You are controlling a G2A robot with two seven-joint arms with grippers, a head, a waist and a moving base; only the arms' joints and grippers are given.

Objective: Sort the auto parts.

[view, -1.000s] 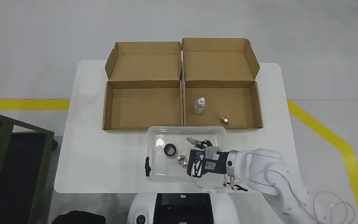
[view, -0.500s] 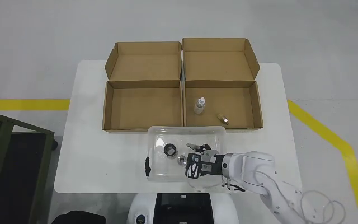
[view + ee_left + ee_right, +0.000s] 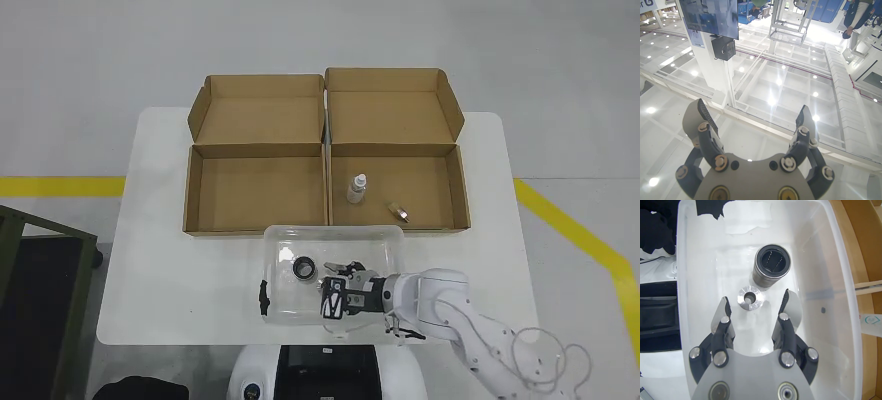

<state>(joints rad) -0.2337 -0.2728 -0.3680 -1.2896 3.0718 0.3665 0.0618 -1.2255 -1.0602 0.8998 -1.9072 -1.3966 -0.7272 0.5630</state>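
Sorting station, viewed from above and from both wrists. A clear bin (image 3: 335, 231) sits at the middle of the tabletop's (image 3: 160, 250) near edge. Two open cardboard boxes stand side by side just behind it, toward the far edge. The left box (image 3: 255, 190) has a bare floor. The right box (image 3: 430, 180) holds a small white bottle (image 3: 356, 187), upright near its left wall, and a small metal part (image 3: 399, 211) lying near its front wall. Inside the bin, a black-rimmed cylindrical bearing (image 3: 771, 265) stands on end, with a short silver bushing (image 3: 749, 297) just beside it, bore upward. The right gripper (image 3: 756, 297) reaches into the bin with its fingers spread moderately. The bushing lies between the fingertips and touches neither, while the bearing stands just beyond them. The left gripper (image 3: 752, 106) points up toward the ceiling, fingers spread wide with nothing between them.
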